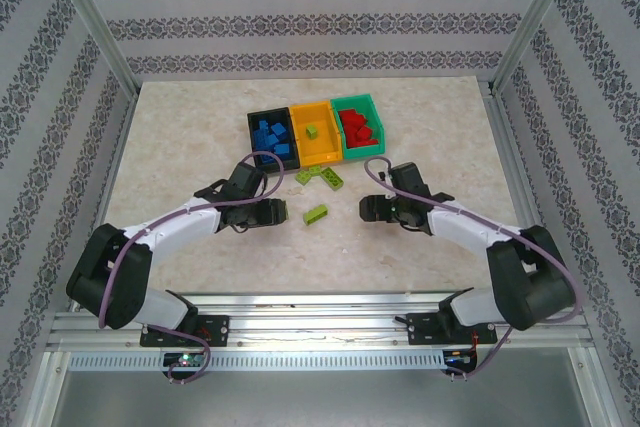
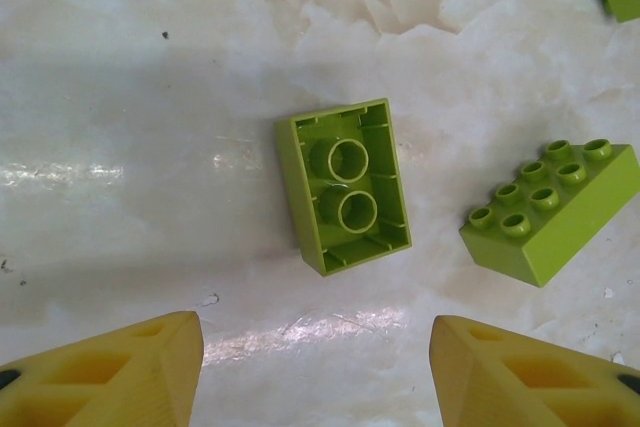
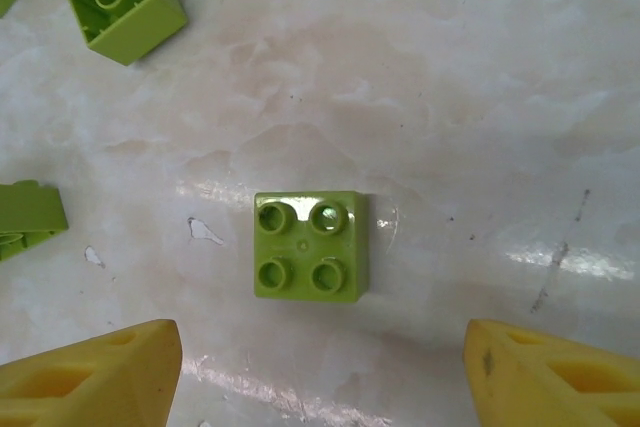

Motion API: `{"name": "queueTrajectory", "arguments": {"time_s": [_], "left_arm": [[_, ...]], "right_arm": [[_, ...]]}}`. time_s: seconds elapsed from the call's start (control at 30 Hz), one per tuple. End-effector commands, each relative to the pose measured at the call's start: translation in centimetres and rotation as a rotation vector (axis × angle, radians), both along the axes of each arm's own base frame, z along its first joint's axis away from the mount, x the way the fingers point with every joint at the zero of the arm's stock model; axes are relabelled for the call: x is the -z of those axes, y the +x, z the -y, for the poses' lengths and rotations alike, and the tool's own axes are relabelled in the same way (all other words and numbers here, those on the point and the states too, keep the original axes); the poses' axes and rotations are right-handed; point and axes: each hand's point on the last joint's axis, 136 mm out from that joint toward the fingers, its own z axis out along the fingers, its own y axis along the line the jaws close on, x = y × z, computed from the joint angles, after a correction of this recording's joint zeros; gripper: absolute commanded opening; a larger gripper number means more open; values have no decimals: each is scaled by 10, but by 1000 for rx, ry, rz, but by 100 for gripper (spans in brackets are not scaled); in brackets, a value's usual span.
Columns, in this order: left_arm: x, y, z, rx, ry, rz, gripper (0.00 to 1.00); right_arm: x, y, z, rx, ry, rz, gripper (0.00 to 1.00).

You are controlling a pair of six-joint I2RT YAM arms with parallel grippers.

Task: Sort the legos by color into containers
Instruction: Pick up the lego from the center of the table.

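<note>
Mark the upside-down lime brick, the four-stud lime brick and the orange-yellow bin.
Upside-down lime green plastic brick point(image 2: 345, 187): left wrist view, hollow underside.
Square four-stud lime green plastic brick point(image 3: 311, 245): right wrist view, studded top.
Orange-yellow plastic bin point(image 1: 322, 153): top external view, near wall.

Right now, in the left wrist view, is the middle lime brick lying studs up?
No, the middle lime brick lies upside down, its hollow underside with two round tubes facing the camera.

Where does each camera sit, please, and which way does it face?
Top external: above and behind, facing down at the marbled tabletop; both arms show.
Left wrist: on that wrist, facing down at an upturned lime plastic brick; left tool shows.
Right wrist: down at a square four-stud lime plastic brick; right tool shows.
All share the tabletop.
</note>
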Motion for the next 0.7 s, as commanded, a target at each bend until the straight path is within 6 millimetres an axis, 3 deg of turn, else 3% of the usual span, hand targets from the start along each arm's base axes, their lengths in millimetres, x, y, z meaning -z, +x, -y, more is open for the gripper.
{"name": "queueTrajectory", "arguments": {"time_s": [0.0,0.4,0.67], "left_arm": [[-8,5,10,-5,-56,37,61],[-8,8,21,-7,-107,31,61],[-3,4,20,-11,-108,25,61]], "right_arm": [[2,4,-5,-24,-17,-15,73],[22,19,-13,-58,-103,-70,65],[25,15,-16,-86,-119,-85,37]]}}
